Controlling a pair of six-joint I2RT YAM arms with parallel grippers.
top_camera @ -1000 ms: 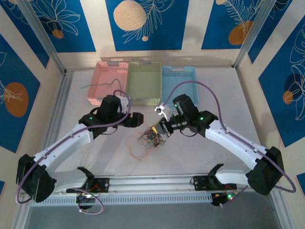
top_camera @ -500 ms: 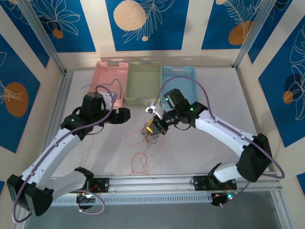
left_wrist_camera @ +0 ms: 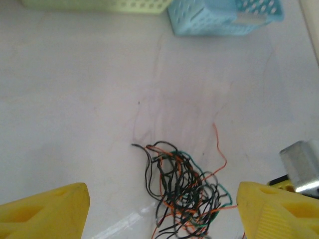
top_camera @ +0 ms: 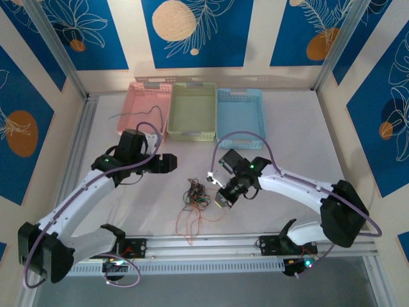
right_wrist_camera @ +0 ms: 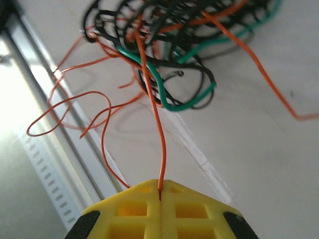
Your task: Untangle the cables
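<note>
Right gripper (top_camera: 222,194) comes back toward the near edge vs half a second ago, jaws clamped on one orange cable (right_wrist_camera: 156,124) leading out of the cables (top_camera: 197,194). Tangle lies on the tabletop (top_camera: 287,141) mid-front, just left of that gripper, loose orange loops trailing toward the rail (top_camera: 204,243). Left gripper (top_camera: 170,164) spread wide, nothing in it, up-left of the tangle, apart from it
</note>
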